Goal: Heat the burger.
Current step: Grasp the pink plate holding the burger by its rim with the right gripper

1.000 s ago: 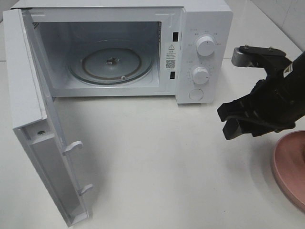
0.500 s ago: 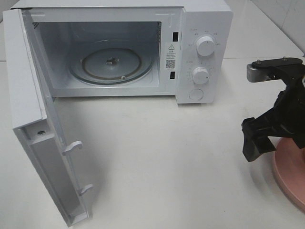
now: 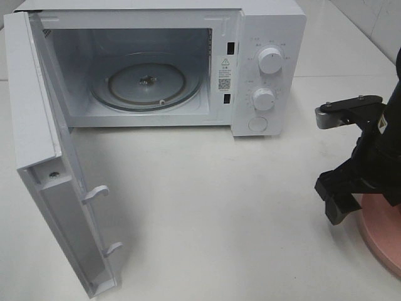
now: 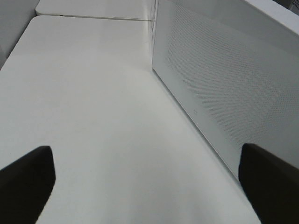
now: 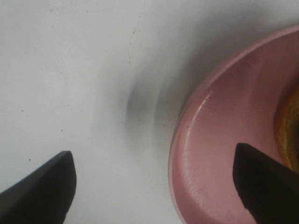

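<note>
The burger [image 5: 288,133] shows only as a golden-orange sliver at the edge of the right wrist view, lying on the pink plate [image 5: 210,154]. In the exterior view the plate [image 3: 383,241] sits at the table's right edge, and the burger is hidden there. My right gripper [image 3: 349,202] hangs over the plate's left rim, pointing down. Its jaws [image 5: 154,186] are open, one finger over the table and the other over the plate. The white microwave [image 3: 269,37] stands at the back with its door [image 3: 37,125] swung wide and its glass turntable [image 3: 147,81] bare. My left gripper [image 4: 149,186] is open above bare table.
The open door juts toward the table's front left, with two latch hooks [image 3: 97,191] on its edge. In the left wrist view a dotted white panel [image 4: 224,84] stands close beside the gripper. White table [image 3: 219,213] lies between microwave and plate.
My right gripper has swung right and down from mid-air to just over the pink plate's left rim, turning to point downward, and its jaws have spread wider. The left gripper has not moved.
</note>
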Controlling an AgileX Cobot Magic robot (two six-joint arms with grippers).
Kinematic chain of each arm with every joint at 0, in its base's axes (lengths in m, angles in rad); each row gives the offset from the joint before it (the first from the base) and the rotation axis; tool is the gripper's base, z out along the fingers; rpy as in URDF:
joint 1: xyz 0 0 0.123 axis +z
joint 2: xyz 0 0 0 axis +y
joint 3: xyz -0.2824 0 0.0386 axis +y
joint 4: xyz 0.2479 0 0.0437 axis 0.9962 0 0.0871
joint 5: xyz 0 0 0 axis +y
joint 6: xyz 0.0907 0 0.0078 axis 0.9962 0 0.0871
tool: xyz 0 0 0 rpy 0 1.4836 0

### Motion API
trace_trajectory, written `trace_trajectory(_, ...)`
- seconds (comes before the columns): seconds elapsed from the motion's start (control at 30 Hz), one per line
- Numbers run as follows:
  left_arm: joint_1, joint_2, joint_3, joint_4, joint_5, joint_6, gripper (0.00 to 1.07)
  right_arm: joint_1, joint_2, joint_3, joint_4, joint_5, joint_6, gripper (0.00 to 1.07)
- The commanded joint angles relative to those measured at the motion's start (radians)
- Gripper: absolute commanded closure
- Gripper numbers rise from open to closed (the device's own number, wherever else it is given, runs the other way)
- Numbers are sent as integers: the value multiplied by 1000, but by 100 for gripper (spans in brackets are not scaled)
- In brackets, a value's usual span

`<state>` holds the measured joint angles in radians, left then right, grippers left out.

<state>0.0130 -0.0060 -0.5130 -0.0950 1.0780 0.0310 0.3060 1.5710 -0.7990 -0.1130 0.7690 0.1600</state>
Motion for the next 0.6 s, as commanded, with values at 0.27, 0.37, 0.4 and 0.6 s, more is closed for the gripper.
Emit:
trace_trajectory(0.27, -2, -16, -1, 0, -11, -5, 6, -56, 65, 70, -19, -108, 5, 22)
trace_trajectory(0.37, -2, -16, -1, 0, -11, -5, 6, -74, 65, 109, -20, -148, -1, 23)
trace_trajectory(0.4, -2, -16, -1, 0, -11, -5, 6, -74, 65, 109, -20, -148, -1, 23)
trace_trajectory(0.6, -2, -16, -1, 0, -11, -5, 6, -85, 72, 164, -20, -242, 5, 23)
